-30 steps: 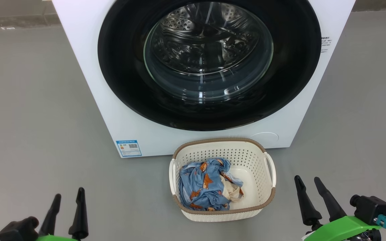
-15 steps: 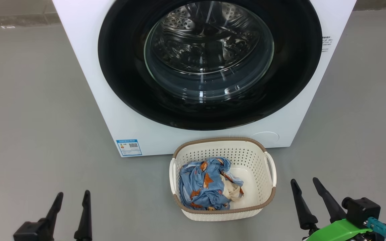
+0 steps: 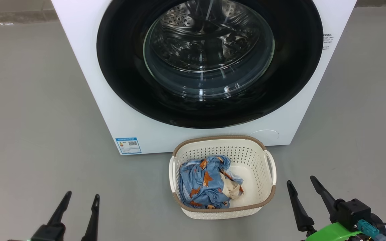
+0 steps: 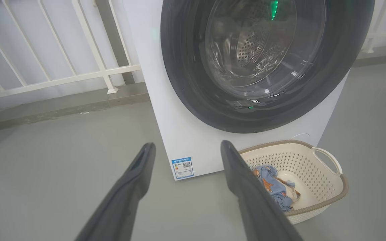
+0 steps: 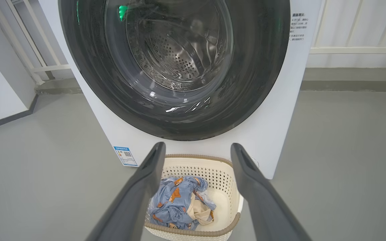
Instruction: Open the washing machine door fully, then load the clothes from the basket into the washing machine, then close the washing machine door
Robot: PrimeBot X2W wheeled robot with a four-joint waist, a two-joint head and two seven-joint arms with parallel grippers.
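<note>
Showing the washing machine door (image 3: pixel 209 63), a glossy black rim around a bulging glass bowl, lying shut and flush against the front of the washing machine (image 3: pixel 85 83). Revealing the perforated steel drum (image 3: pixel 179 21) through the glass. Showing the basket (image 3: pixel 219 138), cream with a brown rim, standing on the grey floor (image 3: pixel 28 117) directly in front of the washing machine, just below the door and close to the white front panel. Holding the clothes (image 3: pixel 203 182) inside, a blue bundle with orange-brown animal prints and a cream piece, bunching toward the side nearer the washing machine's left corner. Showing a small blue label (image 3: pixel 128 145) at that lower left corner. Hovering over the floor out in front of the washing machine's left corner: the left gripper (image 3: pixel 82 195), fingers spread apart and grasping nothing. Hovering out in front of the washing machine's right corner: the right gripper (image 3: pixel 301 180), fingers likewise spread wide, clasping nothing. Showing white railings (image 4: pixel 62 78) standing behind the washing machine.
</note>
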